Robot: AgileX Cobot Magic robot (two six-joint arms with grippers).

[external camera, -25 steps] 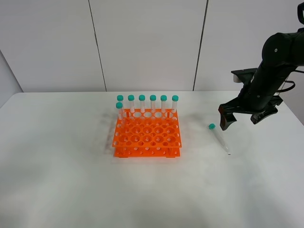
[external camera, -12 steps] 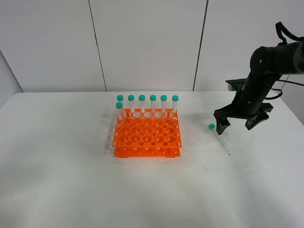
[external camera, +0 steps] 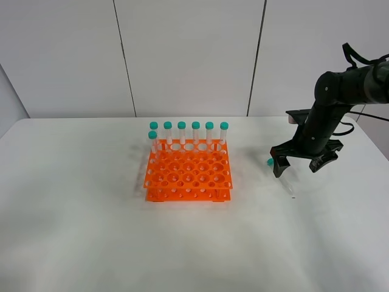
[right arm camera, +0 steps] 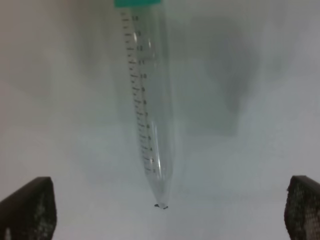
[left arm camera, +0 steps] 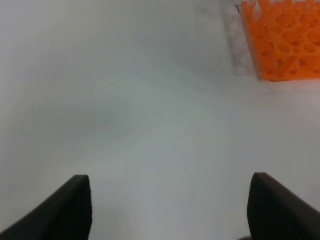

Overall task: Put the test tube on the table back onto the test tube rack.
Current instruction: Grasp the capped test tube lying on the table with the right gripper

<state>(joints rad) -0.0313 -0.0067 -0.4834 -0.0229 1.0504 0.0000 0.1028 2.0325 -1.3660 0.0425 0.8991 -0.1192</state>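
The test tube [external camera: 282, 179] lies flat on the white table [external camera: 79, 219], right of the orange test tube rack [external camera: 188, 173], with its teal cap toward the back. My right gripper [external camera: 296, 168] hangs open just above the tube, its fingers to either side of it. In the right wrist view the clear tube [right arm camera: 150, 100] lies lengthwise between the open right gripper's [right arm camera: 165, 215] fingertips [right arm camera: 27, 207], pointed tip nearest. The left gripper [left arm camera: 170, 215] is open over bare table, with a corner of the rack [left arm camera: 285, 40] ahead. The left arm is outside the exterior view.
Several teal-capped tubes [external camera: 188, 131] stand upright along the rack's back row and one at its left. The other rack holes are unfilled. A white panelled wall [external camera: 188, 55] rises behind the table.
The right arm has swung left and down, bringing its open gripper from beside the tube to just over it. The tube and rack have not moved.
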